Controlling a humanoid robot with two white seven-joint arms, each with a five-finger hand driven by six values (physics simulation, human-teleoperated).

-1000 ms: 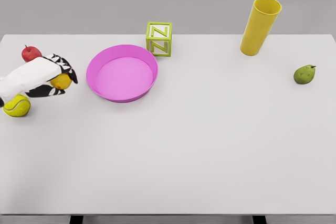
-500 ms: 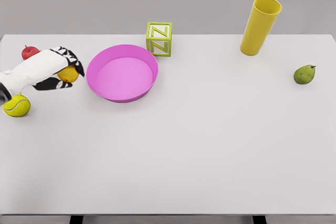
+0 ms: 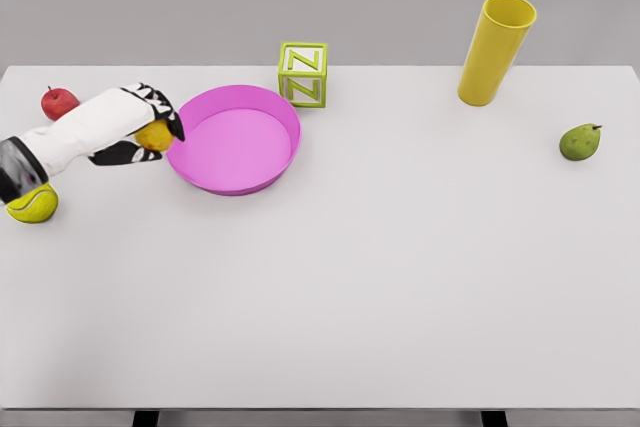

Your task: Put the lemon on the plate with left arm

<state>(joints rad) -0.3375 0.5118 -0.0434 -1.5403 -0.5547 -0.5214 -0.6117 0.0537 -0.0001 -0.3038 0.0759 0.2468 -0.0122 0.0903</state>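
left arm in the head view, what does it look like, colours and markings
The left arm is a smooth white shell, rounded and tapering toward the wrist, with a dark grey band near the picture's left edge. The left hand is white on the back with black fingers and black-and-white patterning at the knuckles. No cables show.

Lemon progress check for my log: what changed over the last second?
The left hand, shut on the lemon, carried it rightward up to the pink plate's left rim. It is not released yet. The apple, tennis ball, letter block, yellow cup and pear stayed put.
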